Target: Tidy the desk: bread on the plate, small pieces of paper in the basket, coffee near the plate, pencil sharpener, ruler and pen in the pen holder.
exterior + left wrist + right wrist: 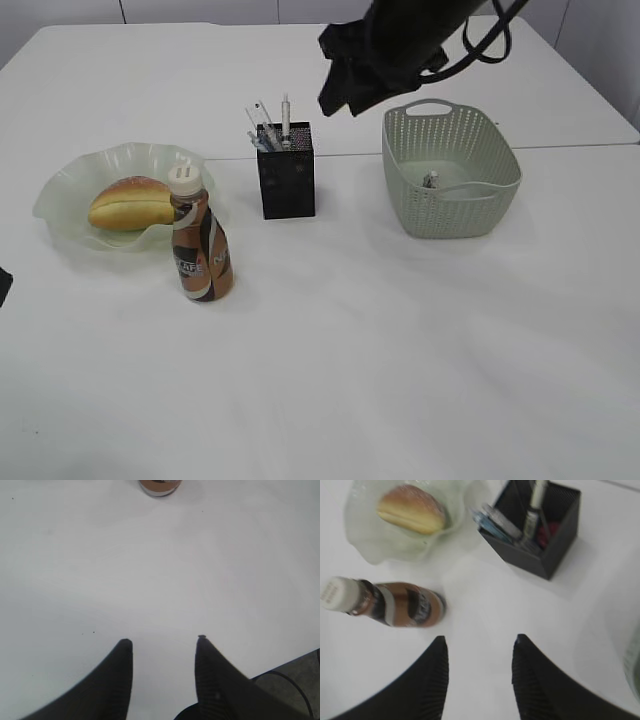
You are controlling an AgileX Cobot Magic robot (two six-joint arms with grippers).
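Coffee bottle (pixel 201 243) upright beside plate (pixel 70 185), bread (pixel 130 203) lengthwise left-right, both tools (pixel 162 642) (pixel 479 642) spread empty

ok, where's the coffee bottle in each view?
Exterior: coffee bottle stands left of centre, just clear of the plate's front rim.
Left wrist: only its base at the top edge.
Right wrist: left of centre, below the plate.
Shared landmark: the plate, exterior and right wrist only.

The right gripper (pixel 479 652) has two matte black, tapering fingers with finely ribbed inner faces. The left gripper (pixel 162 652) looks identical, with a thin black cable (pixel 295 685) beside its right finger. Looped black cables (pixel 487 40) hang from the dark arm (pixel 400 45).
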